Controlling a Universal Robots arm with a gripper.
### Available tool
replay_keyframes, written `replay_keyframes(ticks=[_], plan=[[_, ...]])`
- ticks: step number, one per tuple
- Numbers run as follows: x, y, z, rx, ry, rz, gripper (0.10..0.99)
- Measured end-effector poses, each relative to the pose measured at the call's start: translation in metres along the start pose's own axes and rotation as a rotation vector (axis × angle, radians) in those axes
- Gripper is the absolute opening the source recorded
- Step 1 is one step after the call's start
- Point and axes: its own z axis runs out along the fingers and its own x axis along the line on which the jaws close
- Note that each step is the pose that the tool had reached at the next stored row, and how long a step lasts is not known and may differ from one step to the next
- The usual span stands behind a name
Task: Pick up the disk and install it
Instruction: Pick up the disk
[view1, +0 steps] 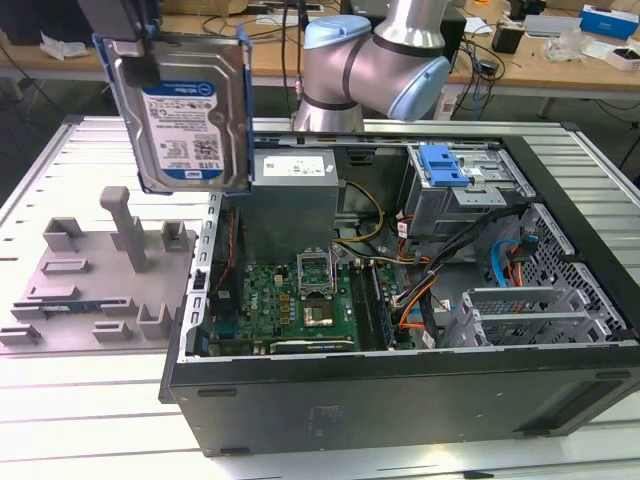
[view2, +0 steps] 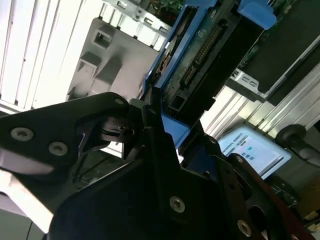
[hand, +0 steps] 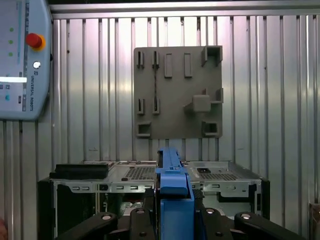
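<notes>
disk (view1: 180, 105): smooth silver metal, glossy paper label, bright blue plastic carrier; gripper (hand: 174, 205): matt black; fixture plate (view1: 95, 290): matt grey plastic; table (view1: 60, 400): ribbed bare aluminium

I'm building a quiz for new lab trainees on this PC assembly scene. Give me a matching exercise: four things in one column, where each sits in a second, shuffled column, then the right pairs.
Things
1. disk
2. grey fixture plate
3. blue latch
4. motherboard

Places
A. lying on the table beside the open case
B. on top of the drive cage inside the case
C. held in the air by the gripper
D. flat on the bottom of the case

Pairs: 1-C, 2-A, 3-B, 4-D
</notes>
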Motion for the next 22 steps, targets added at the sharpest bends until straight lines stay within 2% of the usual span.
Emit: replay_keyframes(ticks=[2, 5, 11, 13, 19, 22], plan=[[0.0071, -0.0116, 0.0, 0.0, 0.0, 0.0, 0.365], [0.015, -0.0247, -0.0001, 0.0, 0.0, 0.0, 0.365], [0.0282, -0.0466, -0.0001, 0.0, 0.0, 0.0, 0.365], [0.0365, -0.0624, -0.0001, -0.001, 0.0, 0.0, 0.365], [0.0487, -0.0909, -0.0004, -0.002, 0.0, 0.0, 0.365], [0.059, -0.1149, -0.0006, -0.003, 0.0001, 0.0, 0.365]])
